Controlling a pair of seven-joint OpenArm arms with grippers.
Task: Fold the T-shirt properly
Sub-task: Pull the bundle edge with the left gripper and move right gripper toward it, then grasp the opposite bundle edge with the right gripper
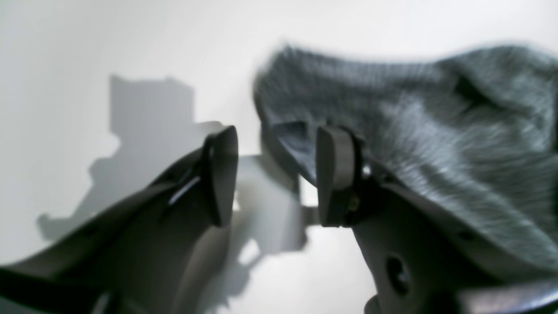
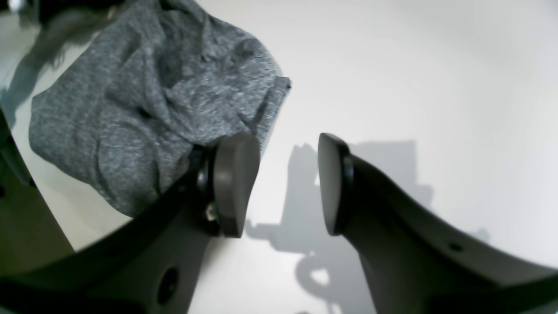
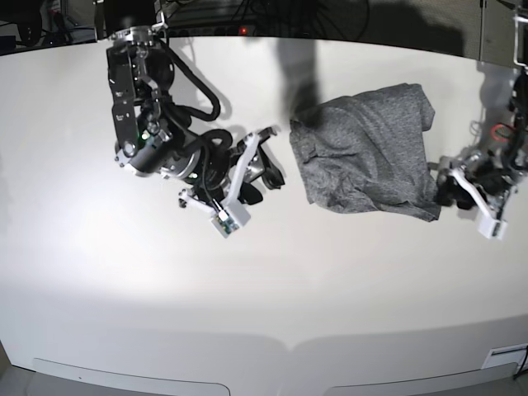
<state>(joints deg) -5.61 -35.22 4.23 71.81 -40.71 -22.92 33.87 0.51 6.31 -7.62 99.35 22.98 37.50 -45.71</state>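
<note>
The heather-grey T-shirt (image 3: 363, 153) lies in a crumpled heap on the white table (image 3: 247, 289), right of centre. My left gripper (image 3: 443, 186) is at the heap's right edge, low over the table. In the left wrist view it (image 1: 277, 179) is open, and a blurred shirt (image 1: 414, 131) edge lies just behind its right finger (image 1: 335, 174). My right gripper (image 3: 276, 161) is just left of the heap. In the right wrist view it (image 2: 285, 185) is open and empty over bare table, with the shirt (image 2: 152, 100) behind its left finger (image 2: 235, 183).
Dark cables and equipment (image 3: 247, 25) run along the table's back edge. The table's front edge (image 3: 289, 342) is at the bottom of the base view. Both arms cast shadows on the white top.
</note>
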